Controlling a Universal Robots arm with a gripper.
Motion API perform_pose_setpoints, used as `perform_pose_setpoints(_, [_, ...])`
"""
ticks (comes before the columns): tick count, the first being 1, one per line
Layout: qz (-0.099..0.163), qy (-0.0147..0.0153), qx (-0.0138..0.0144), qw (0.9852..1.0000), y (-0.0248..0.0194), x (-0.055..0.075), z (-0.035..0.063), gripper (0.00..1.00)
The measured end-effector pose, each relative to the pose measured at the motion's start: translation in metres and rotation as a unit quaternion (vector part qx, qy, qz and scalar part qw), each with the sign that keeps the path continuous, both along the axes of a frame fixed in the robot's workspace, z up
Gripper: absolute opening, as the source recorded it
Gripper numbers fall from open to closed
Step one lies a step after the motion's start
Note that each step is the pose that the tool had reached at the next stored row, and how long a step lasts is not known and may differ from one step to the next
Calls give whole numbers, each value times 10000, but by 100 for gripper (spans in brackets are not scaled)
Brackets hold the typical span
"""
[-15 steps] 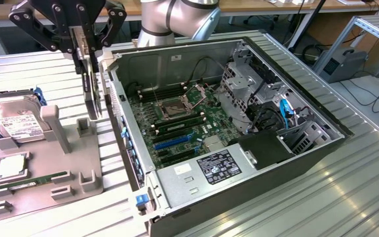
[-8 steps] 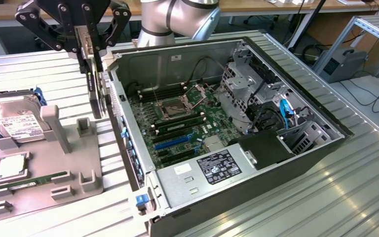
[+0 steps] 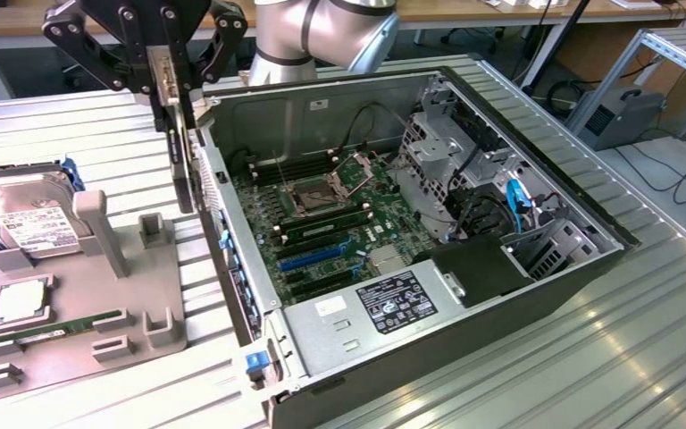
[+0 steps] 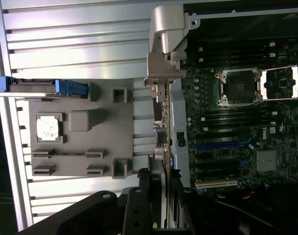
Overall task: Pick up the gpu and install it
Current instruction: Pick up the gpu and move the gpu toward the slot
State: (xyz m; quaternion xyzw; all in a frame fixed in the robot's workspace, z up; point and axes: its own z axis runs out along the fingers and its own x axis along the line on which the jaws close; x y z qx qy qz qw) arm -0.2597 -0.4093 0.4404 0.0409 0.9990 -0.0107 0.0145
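One gripper (image 3: 174, 79): we are seeing its two fingers clenching the top edge of the gpu (image 3: 183, 165), which is hanging upright and edge-down beneath them.
Gpu position: we are finding it in the air beside the rear wall (image 3: 215, 210) of the open case (image 3: 534, 295), between the grey tray (image 3: 140, 304) and the motherboard (image 3: 319, 223); whether it is hanging over the wall or just outside it, we cannot tell.
Bracket (image 4: 166, 54): in the wrist view we are seeing the silver end plate leading, farthest from the fingers (image 4: 144, 196).
Risk, snagging: we are judging that the bracket could be catching on the rear wall if the card is crossing it too low.
Risk, slipping: we are judging that a narrow hold on one edge is leaving the card free to swing or tilt, so its connector could be arriving skewed.
Risk, missing the slot: we are noting the blue slot (image 3: 313, 255) lying close among other connectors; a skewed card could be pressing on the board rather than seating.
Tray contents: we are noting a hard drive (image 3: 28, 223), a processor chip (image 3: 19, 304) and a memory stick (image 3: 51, 329) lying well apart from the card.
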Motion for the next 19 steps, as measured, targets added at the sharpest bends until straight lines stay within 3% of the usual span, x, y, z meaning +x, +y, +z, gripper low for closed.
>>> perform_pose_setpoints(19, [0,0,0,10000,0,242,0,27])
